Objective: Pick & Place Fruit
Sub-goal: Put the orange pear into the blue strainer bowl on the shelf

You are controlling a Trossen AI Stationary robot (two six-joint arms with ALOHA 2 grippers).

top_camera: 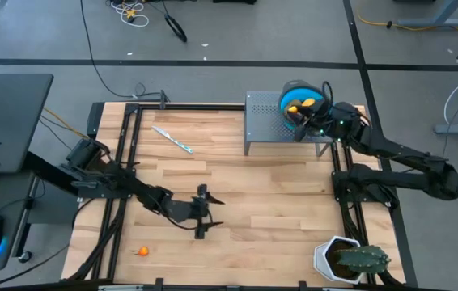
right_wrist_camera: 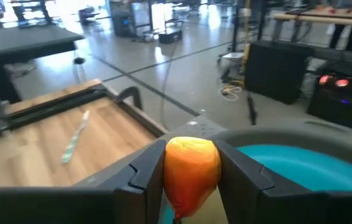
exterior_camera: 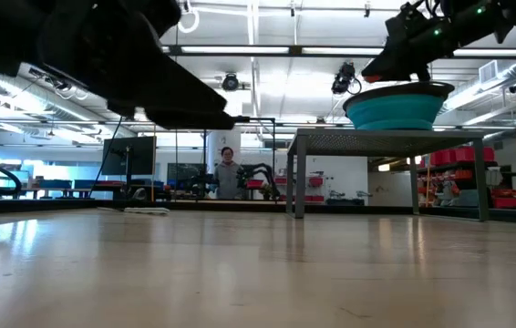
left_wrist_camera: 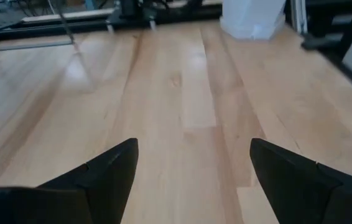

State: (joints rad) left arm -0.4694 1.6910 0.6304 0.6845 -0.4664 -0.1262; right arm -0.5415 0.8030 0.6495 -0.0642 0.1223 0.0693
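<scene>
Wooden table (top_camera: 237, 186); fruit (top_camera: 298, 106) in bowl (top_camera: 287, 95).

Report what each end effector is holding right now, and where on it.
Right end effector clamps an orange-yellow fruit piece by its two sides, above the blue bowl. Left end effector is open, holding nothing.

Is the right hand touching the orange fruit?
Touching. The right wrist view shows the orange fruit squeezed between both fingers of the right hand, above the blue bowl.

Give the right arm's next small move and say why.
Probably open the right gripper: it holds an orange fruit right at the blue bowl on the grey stand, so letting go should drop the fruit in.
</scene>
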